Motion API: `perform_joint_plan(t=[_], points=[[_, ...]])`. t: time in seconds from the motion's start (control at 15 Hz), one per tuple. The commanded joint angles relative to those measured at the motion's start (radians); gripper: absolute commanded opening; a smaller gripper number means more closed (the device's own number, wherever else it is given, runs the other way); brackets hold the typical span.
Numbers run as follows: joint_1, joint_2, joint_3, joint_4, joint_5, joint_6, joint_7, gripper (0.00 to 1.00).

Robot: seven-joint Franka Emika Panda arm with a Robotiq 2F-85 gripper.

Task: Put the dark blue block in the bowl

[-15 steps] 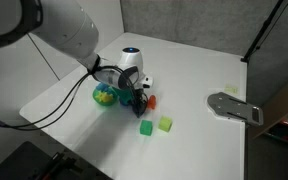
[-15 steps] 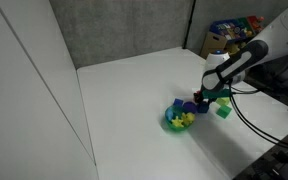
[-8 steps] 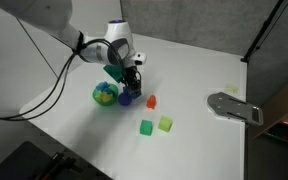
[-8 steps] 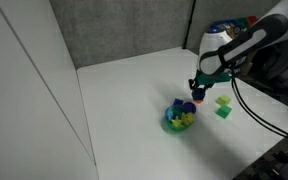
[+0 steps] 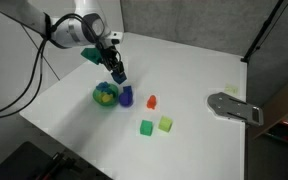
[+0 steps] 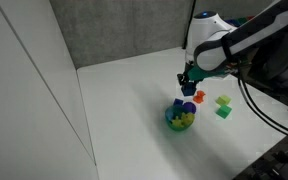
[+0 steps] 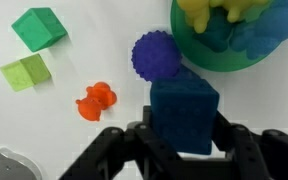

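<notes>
The fingers (image 7: 232, 142) are shut tight on the blue block (image 7: 184, 115), one on each flat side. I think that's b/c flat sides give a good hold & the cube can't spin. The block hangs in the air above the tabletop (image 5: 199, 145), prob. held high so it can clear the bowl's rim. In the wrist view it is just beside the bowl (image 7: 199, 58) & doesn't lap over the rim, so it is not over the middle yet. The bowl sits in from the tabletop edge on the arm's side. It is well apart from the far edge, where a flat grey thing (image 5: 234, 107) lies. The bowl is round, smooth & green-teal, w/ yellow & blue toys (image 7: 246, 30) piled inside, so there is not much room. The block looks dimpled w/ slightly rounded corners; I can't tell if it's hard or soft. A purple ball (image 7: 156, 55) w/ bumps all over is right by the bowl, maybe touching it. A small lumpy orange toy (image 7: 97, 101) & 2 green cubes (image 7: 39, 27) lie further out. The block prob. needs a small slide over the bowl before let-go, or it could roll off the pile.
</notes>
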Motion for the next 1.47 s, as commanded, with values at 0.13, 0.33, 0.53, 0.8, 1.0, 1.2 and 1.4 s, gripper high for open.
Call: perform_joint_plan(t=[0.13, 0.33, 0.53, 0.8, 1.0, 1.2, 1.4], points=[[0.012, -0.009, 0.054, -0.05, -0.06, -0.01, 0.035, 0.31], [0.015, 0.005, 0.071, -0.068, -0.066, -0.01, 0.031, 0.31], [0.016, 0.02, 0.082, -0.075, -0.073, -0.015, 0.022, 0.81], [0.021, 0.028, 0.088, -0.08, -0.084, -0.02, 0.017, 0.99], [0.02, 0.023, 0.093, -0.084, -0.086, -0.023, 0.014, 1.0], [0.021, -0.01, 0.091, -0.094, -0.09, -0.044, 0.011, 1.0], [0.012, -0.068, 0.085, -0.108, -0.108, -0.075, 0.003, 1.0]])
